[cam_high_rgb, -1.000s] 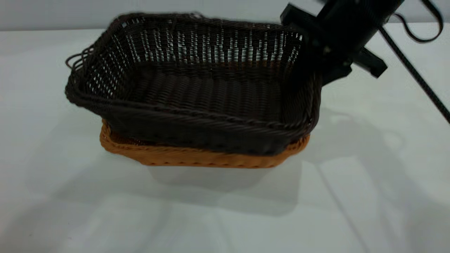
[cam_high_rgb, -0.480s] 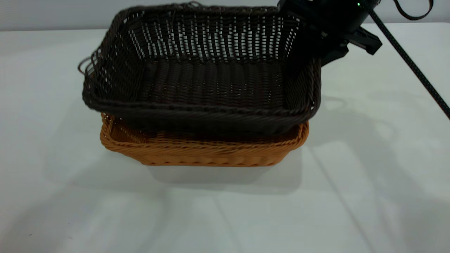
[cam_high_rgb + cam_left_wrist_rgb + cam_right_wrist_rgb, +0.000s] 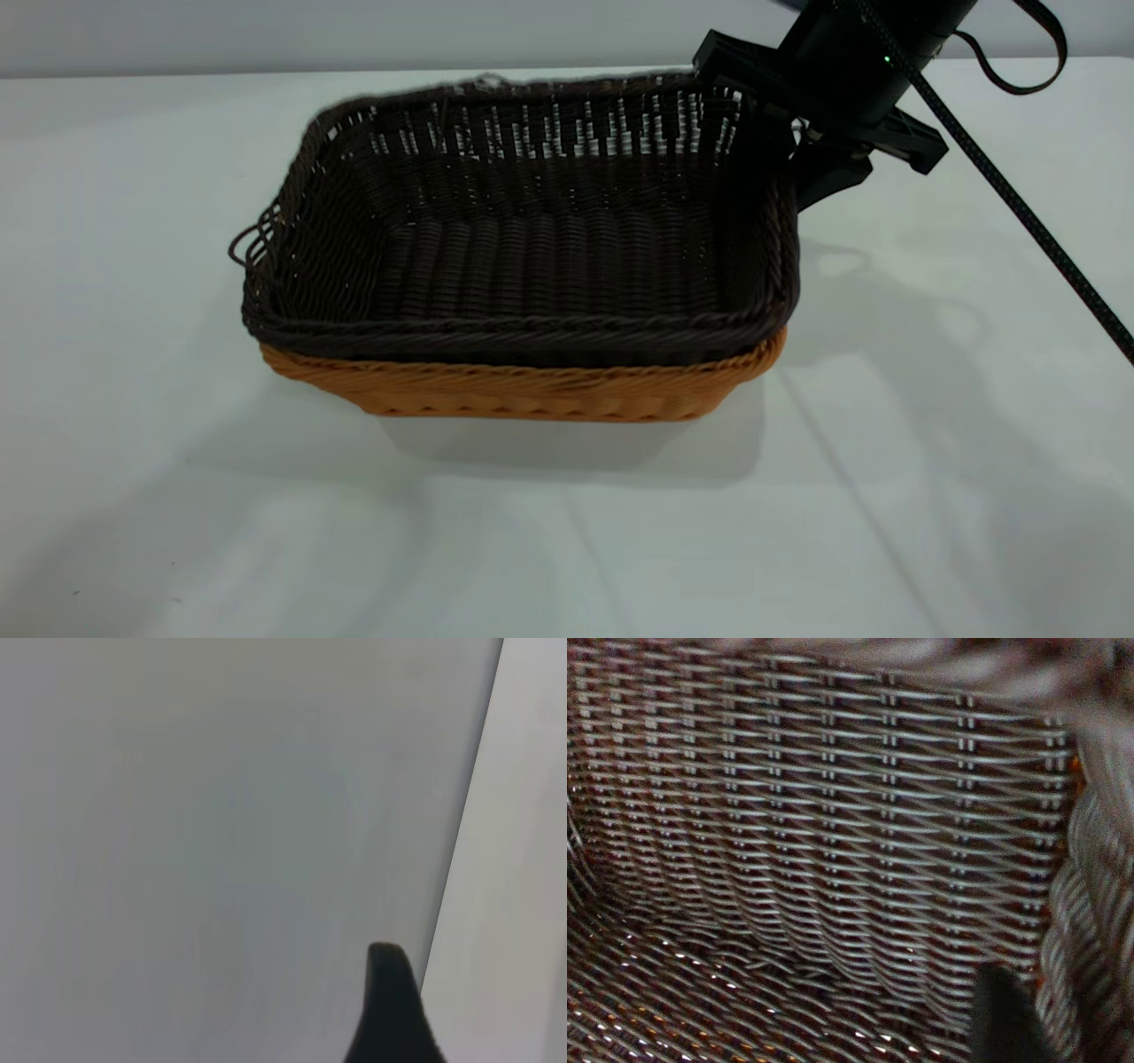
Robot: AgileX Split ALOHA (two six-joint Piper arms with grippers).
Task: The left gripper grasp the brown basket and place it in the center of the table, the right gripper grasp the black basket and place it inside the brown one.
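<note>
Black basket (image 3: 532, 239) – dark woven wicker, rect., braided rim, loop handle at its end – sits nested in brown basket (image 3: 532, 390); rims nearly level, upright; brown basket – orange-tan wicker – rests flat on table (image 3: 133, 496), approx. mid-table.

The rectangular, very dark brown-black woven wicker basket (image 3: 532, 239) shows a tight ribbed weave with a braided rim, pale gaps glinting through its far wall; in the right wrist view its strands (image 3: 815, 842) read as grey-brown horizontal bands crossed by dark uprights, with flecks of orange showing through. The rectangular orange-tan woven wicker basket (image 3: 532, 394) beneath it shows as a warm orange band with a braided pattern. The flat matte tabletop (image 3: 930, 443) is plain white-grey, and the blocky gripper (image 3: 802, 142) of the right arm is black with a tiny green light and a braided black cable.
</note>
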